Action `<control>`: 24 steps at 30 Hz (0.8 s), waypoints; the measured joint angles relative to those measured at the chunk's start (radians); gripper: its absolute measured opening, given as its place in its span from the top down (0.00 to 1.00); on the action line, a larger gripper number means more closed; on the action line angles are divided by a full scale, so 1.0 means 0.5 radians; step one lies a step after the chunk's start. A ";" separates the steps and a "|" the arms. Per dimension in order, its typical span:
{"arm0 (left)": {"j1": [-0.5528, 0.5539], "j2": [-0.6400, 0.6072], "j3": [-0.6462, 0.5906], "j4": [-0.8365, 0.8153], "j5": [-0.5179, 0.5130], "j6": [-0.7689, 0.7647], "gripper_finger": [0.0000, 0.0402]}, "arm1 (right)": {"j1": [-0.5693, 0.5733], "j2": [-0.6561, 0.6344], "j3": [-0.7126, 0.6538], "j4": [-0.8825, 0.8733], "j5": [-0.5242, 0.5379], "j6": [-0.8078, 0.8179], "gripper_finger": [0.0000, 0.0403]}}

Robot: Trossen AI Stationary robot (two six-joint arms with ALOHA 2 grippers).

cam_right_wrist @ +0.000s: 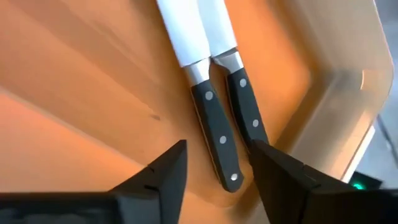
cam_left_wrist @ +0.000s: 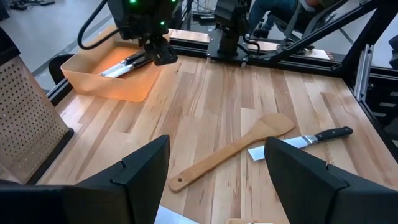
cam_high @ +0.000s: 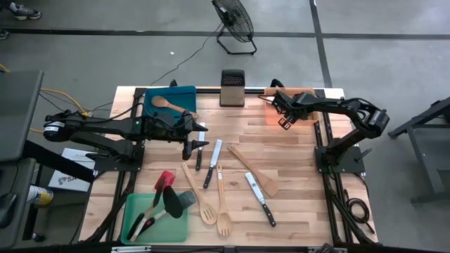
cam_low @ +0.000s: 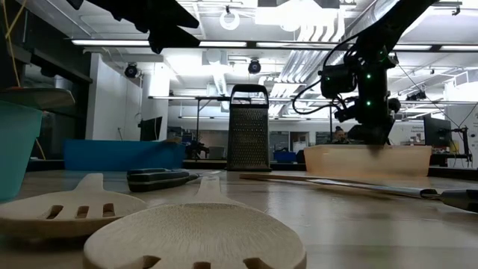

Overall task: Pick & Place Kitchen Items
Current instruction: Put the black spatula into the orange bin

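Note:
Two black-handled steel knives [cam_right_wrist: 211, 93] lie side by side on the floor of the orange tray [cam_high: 299, 98] at the far right. My right gripper [cam_right_wrist: 217, 149] points down into the tray, open. Its fingers stand on either side of one knife's handle end [cam_right_wrist: 229, 171]; the other handle [cam_right_wrist: 247, 115] runs under one finger. My left gripper [cam_left_wrist: 214, 180] hovers open over the table's middle left [cam_high: 195, 140], with nothing between its fingers. More knives [cam_high: 212, 163], a wooden spatula [cam_high: 252, 169] and slotted wooden spoons [cam_high: 222, 211] lie flat on the table.
The metal grater [cam_high: 232, 88] stands at the far edge. The blue tray [cam_high: 184, 93] at the far left holds a wooden spoon [cam_high: 165, 103]. The green tray [cam_high: 176, 226] at the near left holds red, black and grey spatulas. A knife [cam_high: 260, 198] lies near the front.

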 joint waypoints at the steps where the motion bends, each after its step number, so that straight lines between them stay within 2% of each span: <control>1: 0.000 0.000 0.000 -0.002 0.000 0.000 0.36 | 0.000 -0.001 0.001 0.005 -0.014 0.035 0.54; 9: 0.000 0.000 0.000 -0.065 -0.054 -0.105 0.36 | -0.002 -0.002 0.002 0.003 -0.034 0.323 0.39; 17: 0.000 0.000 -0.001 -0.107 -0.102 -0.113 0.36 | -0.001 -0.024 0.001 0.002 -0.045 0.406 0.38; 24: 0.000 0.017 -0.001 -0.112 -0.168 -0.123 0.36 | -0.052 -0.268 0.000 0.074 -0.072 0.414 0.38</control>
